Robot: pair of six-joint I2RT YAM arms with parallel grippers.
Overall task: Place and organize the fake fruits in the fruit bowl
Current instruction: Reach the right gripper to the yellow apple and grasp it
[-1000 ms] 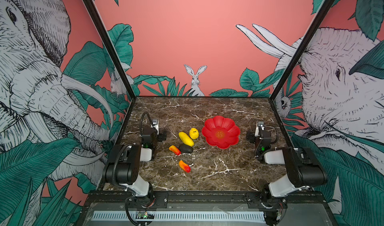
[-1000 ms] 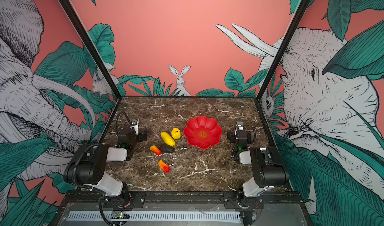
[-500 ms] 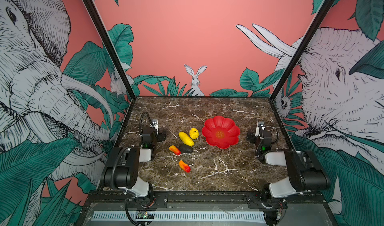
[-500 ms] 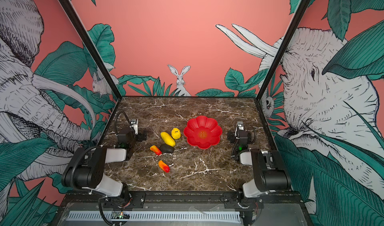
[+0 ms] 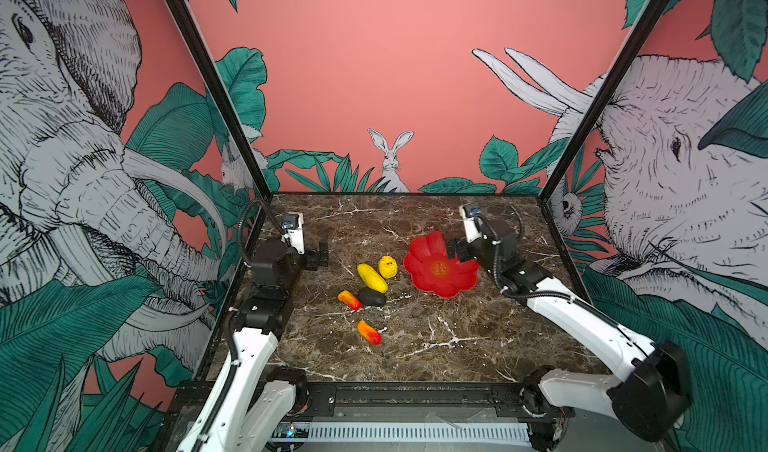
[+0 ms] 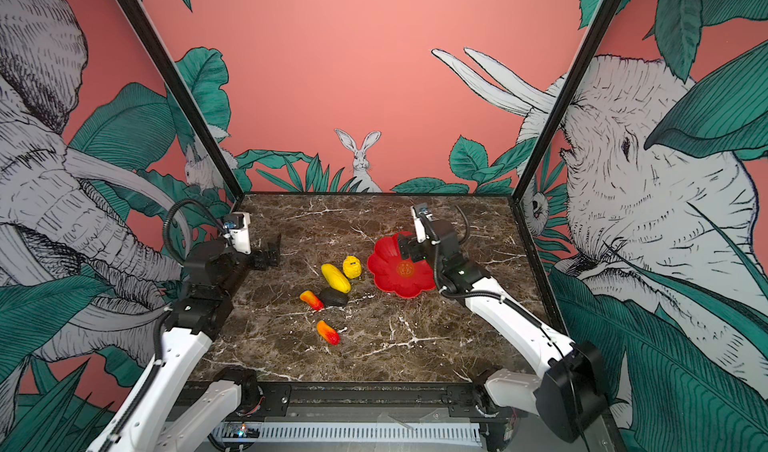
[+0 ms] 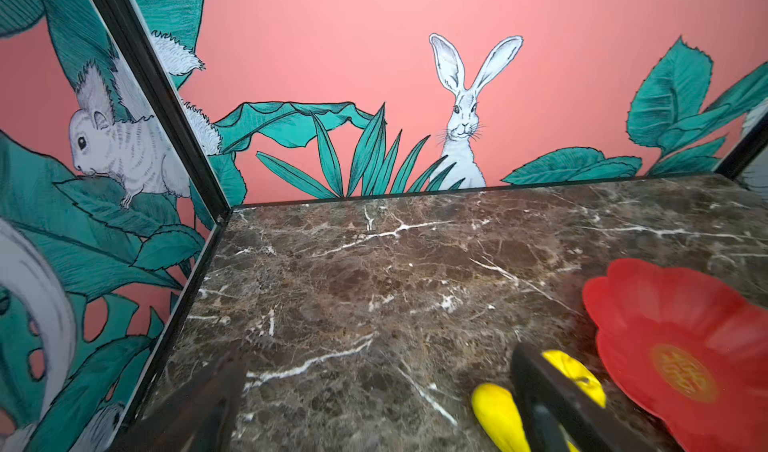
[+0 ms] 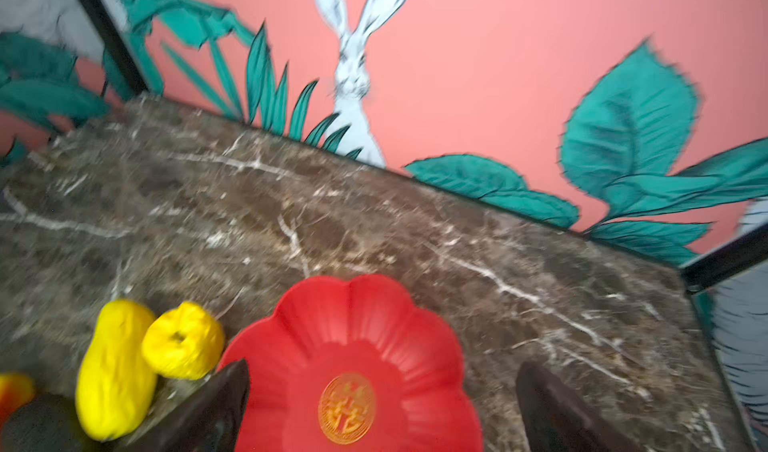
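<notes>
Red fruit bowl (image 8: 353,325) beneath right gripper (image 8: 382,381).

top views high at front; wrist views low, share fruit bowl (image 7: 648,317)

Right wrist view blurred, shallow glossy red scalloped plastic bowl (image 8: 353,325) cropped by the edge, blackish oval plastic fruit (image 8: 33,427) near the bowl mostly cut off.

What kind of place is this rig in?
Probably a lab robot cell: two arms on a rail, a table walled by jungle mural panels, fake fruits and a bowl as props.
</notes>
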